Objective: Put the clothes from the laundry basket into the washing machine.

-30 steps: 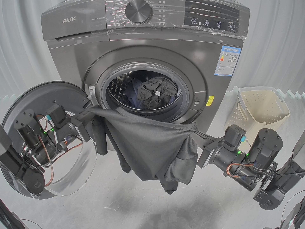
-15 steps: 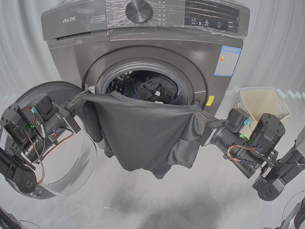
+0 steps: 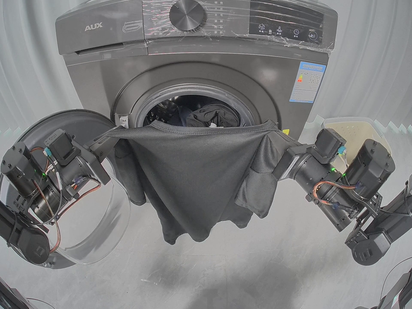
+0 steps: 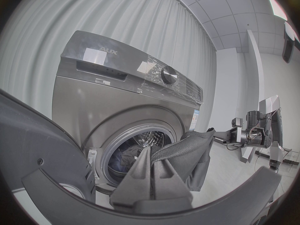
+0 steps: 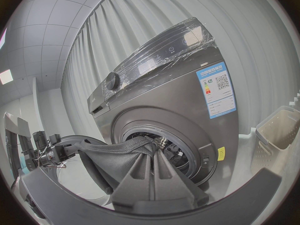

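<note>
A dark grey shirt [image 3: 193,168] hangs spread out in front of the washing machine [image 3: 193,65], its top edge level with the lower rim of the open drum. My left gripper [image 3: 112,134] is shut on the shirt's left corner, my right gripper [image 3: 277,134] is shut on its right corner. Dark clothes [image 3: 212,114] lie inside the drum. In the left wrist view the gripper [image 4: 150,153] pinches the shirt [image 4: 184,150]. In the right wrist view the gripper [image 5: 153,152] holds the shirt [image 5: 118,158] before the drum opening. The cream laundry basket [image 3: 356,136] stands to the right of the machine.
The machine's round door [image 3: 64,172] stands swung open at the left, right behind my left arm. Grey curtains hang behind the machine. Bare grey floor [image 3: 214,271] lies below the hanging shirt.
Both grippers have lifted the shirt from below the drum rim up to its level and pulled it taut. The right arm rose in front of the basket.
</note>
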Tool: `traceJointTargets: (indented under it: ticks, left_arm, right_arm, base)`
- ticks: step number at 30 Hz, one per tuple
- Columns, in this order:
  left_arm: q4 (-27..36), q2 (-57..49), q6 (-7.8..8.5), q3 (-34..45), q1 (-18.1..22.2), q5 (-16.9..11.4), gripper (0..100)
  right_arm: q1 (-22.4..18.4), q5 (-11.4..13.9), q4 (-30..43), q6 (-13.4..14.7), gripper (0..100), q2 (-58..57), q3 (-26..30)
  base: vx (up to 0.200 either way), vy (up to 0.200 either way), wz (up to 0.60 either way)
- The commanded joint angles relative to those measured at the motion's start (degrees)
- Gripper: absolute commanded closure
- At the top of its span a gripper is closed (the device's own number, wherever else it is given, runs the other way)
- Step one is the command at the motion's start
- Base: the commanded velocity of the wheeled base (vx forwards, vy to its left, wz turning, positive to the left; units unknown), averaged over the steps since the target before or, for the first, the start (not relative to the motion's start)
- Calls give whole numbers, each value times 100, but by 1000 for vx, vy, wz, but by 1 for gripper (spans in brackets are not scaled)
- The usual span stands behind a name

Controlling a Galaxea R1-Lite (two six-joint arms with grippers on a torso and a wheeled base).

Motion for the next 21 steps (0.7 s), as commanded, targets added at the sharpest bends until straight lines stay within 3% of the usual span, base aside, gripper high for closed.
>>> traceJointTargets:
  ticks: [1,18,21]
  left_arm:
    - [-4,-14,-26,14,-70,10,100]
    - [-4,39,-43,5,-132,10,100]
    - [-4,91,-79,-56,-316,10,100]
  right_arm:
    - [-32,-110,8,-5,100,-36,-51]
    - [-49,-118,8,-5,100,-36,-86]
    - [12,-110,16,-5,100,-19,-33]
  base:
    - [0,0,0]
    - [0,0,0]
    - [0,0,0]
